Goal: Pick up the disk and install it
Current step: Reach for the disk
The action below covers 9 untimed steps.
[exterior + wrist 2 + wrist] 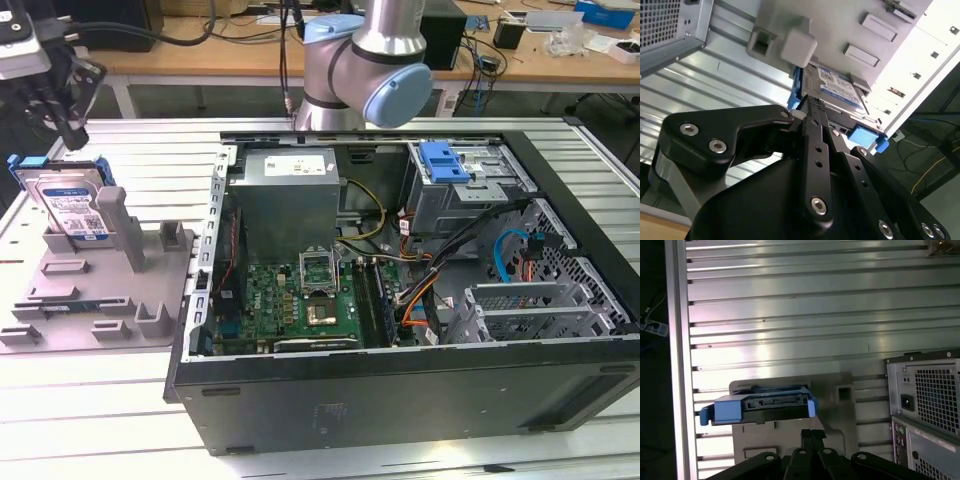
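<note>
Gripper [812, 434] closed, empty, hanging just off the disk [70, 205], which sits propped upright in grey fixture [110, 290] beside open PC case [400, 400]. Likely rigid, dense, shock-sensitive, slick metal faces; grip across blue carrier [730, 410] edges

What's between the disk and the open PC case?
Exterior view: the grey holder's tall post stands between the disk and the PC case.

Slatted table [100, 400]: computer case [400, 405], grey fixture [100, 295]

Silver, blue-framed, white-and-blue-labelled disk [68, 200]; stand [110, 285] seemingly grey; end effector [812, 434] black.
</note>
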{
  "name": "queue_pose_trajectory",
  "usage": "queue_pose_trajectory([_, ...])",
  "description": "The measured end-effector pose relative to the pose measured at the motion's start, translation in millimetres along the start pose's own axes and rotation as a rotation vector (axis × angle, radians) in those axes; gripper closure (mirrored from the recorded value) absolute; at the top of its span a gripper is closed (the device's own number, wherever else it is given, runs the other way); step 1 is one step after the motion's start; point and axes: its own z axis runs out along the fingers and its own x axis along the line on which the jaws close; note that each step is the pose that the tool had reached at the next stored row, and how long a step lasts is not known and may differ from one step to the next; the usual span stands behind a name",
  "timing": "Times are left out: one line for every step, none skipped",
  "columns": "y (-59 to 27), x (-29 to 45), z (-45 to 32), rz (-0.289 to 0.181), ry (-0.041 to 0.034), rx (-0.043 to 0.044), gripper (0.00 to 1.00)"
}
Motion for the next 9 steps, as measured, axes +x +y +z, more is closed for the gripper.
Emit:
queue_pose_trajectory([2.4,4.1,0.5,0.0,0.0,0.0,0.89])
queue_pose_trajectory([4.2,7.1,0.8,0.0,0.0,0.0,0.89])
queue_pose_trajectory([6.1,10.4,1.2,0.0,0.0,0.0,0.89])
queue_pose_trajectory([8.1,13.6,1.6,0.0,-0.0001,-0.0001,0.89])
queue_pose_trajectory([11.0,18.2,2.1,0.0,-0.0001,-0.0001,0.89])
queue_pose_trajectory([13.0,21.4,2.5,0.0,-0.0001,0.0,0.89])
queue_pose_trajectory([14.9,24.5,2.9,0.0,-0.0001,-0.0001,0.89])
queue_pose_trajectory([20.4,31.6,3.7,0.0,-0.0001,0.0,0.89])
queue_pose_trajectory([21.8,32.9,3.8,0.0,0.0,0.0,0.89])
